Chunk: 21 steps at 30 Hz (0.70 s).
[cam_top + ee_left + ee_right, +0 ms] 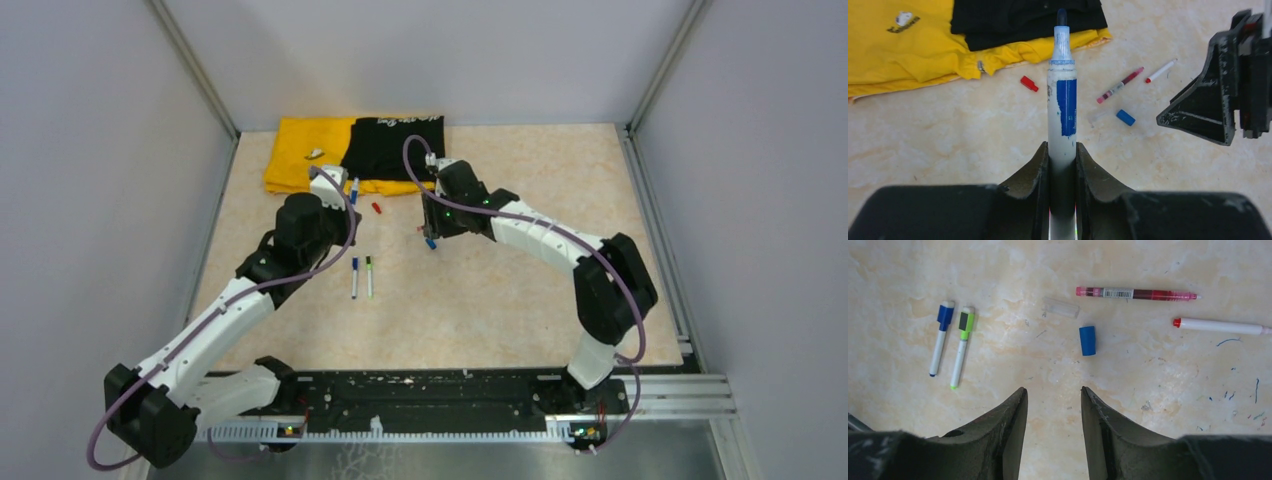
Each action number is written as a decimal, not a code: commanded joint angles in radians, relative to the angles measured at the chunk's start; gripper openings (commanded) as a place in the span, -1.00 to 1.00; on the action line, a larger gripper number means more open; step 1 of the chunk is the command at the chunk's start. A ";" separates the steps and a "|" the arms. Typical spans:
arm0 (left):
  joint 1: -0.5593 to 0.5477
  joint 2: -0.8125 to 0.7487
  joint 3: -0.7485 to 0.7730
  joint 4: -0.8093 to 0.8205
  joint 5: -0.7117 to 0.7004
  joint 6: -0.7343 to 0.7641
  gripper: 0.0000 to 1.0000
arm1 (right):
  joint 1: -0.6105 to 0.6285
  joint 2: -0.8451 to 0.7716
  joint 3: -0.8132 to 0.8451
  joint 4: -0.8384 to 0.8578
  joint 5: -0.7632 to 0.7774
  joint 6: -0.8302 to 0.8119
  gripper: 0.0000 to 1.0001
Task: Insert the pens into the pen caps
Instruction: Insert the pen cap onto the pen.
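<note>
Left end effector (1063, 152): clamping the blue pen (1062, 100) by its barrel; right end effector (1053, 397): hanging apart, empty, over the blue cap (1087, 340) on the tabletop (1158, 440), needing centring before closing.

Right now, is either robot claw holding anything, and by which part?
The left gripper pinches a white marker pen with a blue label by its rear barrel, tip outward. The right gripper is open, holding nothing.

Plain grey walls (90, 150) framed by metal corner posts (194, 65) enclose a beige marbled table (520, 310) under soft even light.
</note>
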 commanded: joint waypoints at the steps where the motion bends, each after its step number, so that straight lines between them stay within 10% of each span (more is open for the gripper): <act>1: 0.000 -0.085 -0.033 0.064 -0.120 0.014 -1.00 | -0.009 0.078 0.119 -0.070 -0.035 -0.070 -0.17; 21: 0.000 -0.110 -0.047 0.093 -0.075 0.035 -1.00 | -0.008 0.376 0.332 -0.200 -0.016 -0.173 -0.22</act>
